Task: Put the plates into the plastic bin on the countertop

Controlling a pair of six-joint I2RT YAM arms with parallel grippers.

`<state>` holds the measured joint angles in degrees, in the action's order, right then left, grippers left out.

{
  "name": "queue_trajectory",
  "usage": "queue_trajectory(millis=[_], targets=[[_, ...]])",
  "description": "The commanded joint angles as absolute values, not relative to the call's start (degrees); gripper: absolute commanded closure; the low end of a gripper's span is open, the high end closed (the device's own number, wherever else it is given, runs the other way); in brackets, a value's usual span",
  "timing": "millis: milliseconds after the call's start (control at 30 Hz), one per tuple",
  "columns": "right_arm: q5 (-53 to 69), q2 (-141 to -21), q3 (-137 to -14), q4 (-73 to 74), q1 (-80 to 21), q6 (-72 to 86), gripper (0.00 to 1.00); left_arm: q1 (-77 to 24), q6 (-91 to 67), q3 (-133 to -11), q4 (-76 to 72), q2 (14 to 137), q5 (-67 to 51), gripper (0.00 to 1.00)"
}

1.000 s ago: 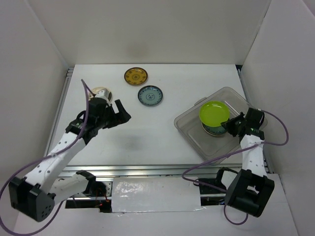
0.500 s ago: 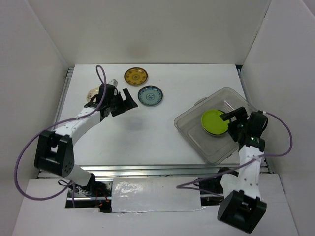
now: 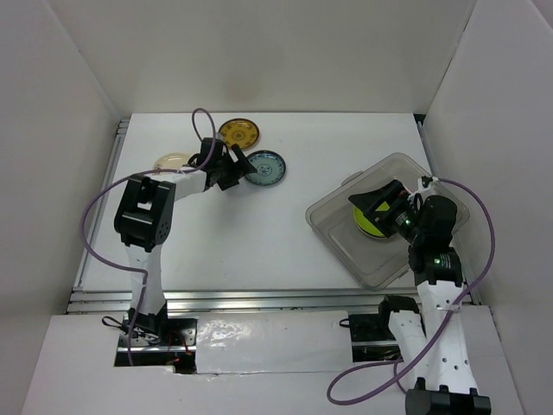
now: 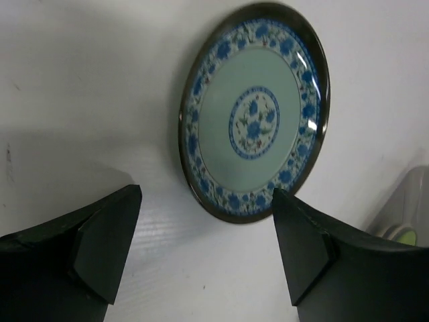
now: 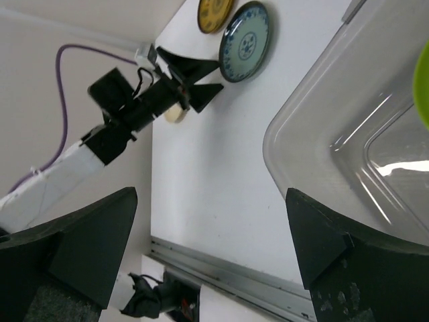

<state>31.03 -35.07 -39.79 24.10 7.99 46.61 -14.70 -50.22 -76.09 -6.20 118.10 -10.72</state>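
Observation:
A blue-grey patterned plate (image 3: 265, 168) (image 4: 255, 111) lies on the white countertop (image 3: 259, 233). My left gripper (image 3: 242, 166) (image 4: 204, 201) stands open just short of it, and the plate's near rim sits ahead of the gap. A mustard-yellow plate (image 3: 238, 133) (image 5: 214, 10) lies behind it and a cream plate (image 3: 173, 161) to its left. The lime green plate (image 3: 367, 220) rests inside the clear plastic bin (image 3: 346, 238) (image 5: 335, 141). Above that plate hangs my right gripper (image 3: 378, 207) (image 5: 211, 201), open and empty, partly hiding it.
A metal rail (image 3: 259, 298) (image 5: 234, 278) runs along the near edge of the countertop. White walls close in the left, right and back. In the right wrist view the left arm (image 5: 127, 111) reaches across to the blue-grey plate (image 5: 246, 41).
The right gripper let the lime green plate go into the bin, opened and lifted. The left arm swung from the cream plate over to the blue-grey plate.

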Motion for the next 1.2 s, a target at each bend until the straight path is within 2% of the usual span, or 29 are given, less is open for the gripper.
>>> queue_trajectory(millis=[0, 133, 200, 267, 300, 400, 433, 467, 600, 633, 733, 833, 900, 1033, 1167], targets=[[33.4, -33.4, -43.9, 23.5, 6.1, 45.7, 0.0, -15.2, -52.2, -78.9, -4.8, 120.8, -5.2, 0.08], [32.2, -32.5, -45.9, 25.2, 5.8, 44.6, 0.0, -17.0, -53.6, -81.0, -1.8, 123.0, -1.2, 0.28], [32.2, -32.4, -46.8, 25.8, 5.8, 44.0, 0.0, -17.7, -54.3, -81.7, -2.3, 124.4, -1.3, 0.29], [32.3, -31.9, -47.2, 26.3, 5.8, 43.7, 0.0, -17.9, -54.8, -83.0, -2.5, 126.3, -1.8, 0.44], [32.3, -31.7, -47.3, 26.5, 5.9, 43.5, 0.0, -17.8, -55.3, -83.3, -3.2, 126.7, -2.1, 0.46], [32.3, -30.7, -46.8, 26.9, 5.9, 43.3, 0.0, -18.1, -56.2, -83.1, -4.0, 127.0, -1.0, 0.72], [32.3, -30.3, -46.6, 26.9, 5.9, 43.0, 0.0, -18.1, -56.4, -82.6, -3.9, 126.7, -0.4, 0.92], [32.3, -30.2, -46.2, 26.6, 5.8, 43.0, 0.0, -18.3, -56.6, -82.2, -3.3, 125.1, -0.3, 1.0], [34.1, -31.6, -42.5, 23.0, 5.2, 42.3, 0.0, -20.4, -56.3, -72.8, -0.4, 113.2, 8.9, 1.0], [34.3, -33.1, -41.9, 21.2, 5.1, 42.5, 0.0, -20.8, -56.2, -70.5, -0.3, 106.7, 11.4, 1.0], [35.3, -36.3, -40.0, 15.7, 3.4, 43.9, 0.0, -22.1, -54.0, -62.9, -1.6, 93.7, 11.9, 1.0], [34.1, -38.9, -39.7, 11.2, 0.3, 45.4, 0.0, -22.7, -51.2, -58.3, -1.7, 83.7, 5.3, 1.0], [33.1, -42.2, -40.2, 6.7, -5.5, 45.3, 0.0, -23.6, -48.7, -56.7, -0.7, 80.2, 0.5, 1.0], [29.6, -53.4, -46.7, 7.6, -13.9, 40.1, 0.0, -26.4, -48.0, -53.0, -0.4, 72.4, -9.1, 1.0], [25.8, -63.1, -51.7, 10.1, -17.4, 36.2, 0.03, -28.9, -50.9, -48.3, -2.8, 66.4, -14.1, 1.0]])
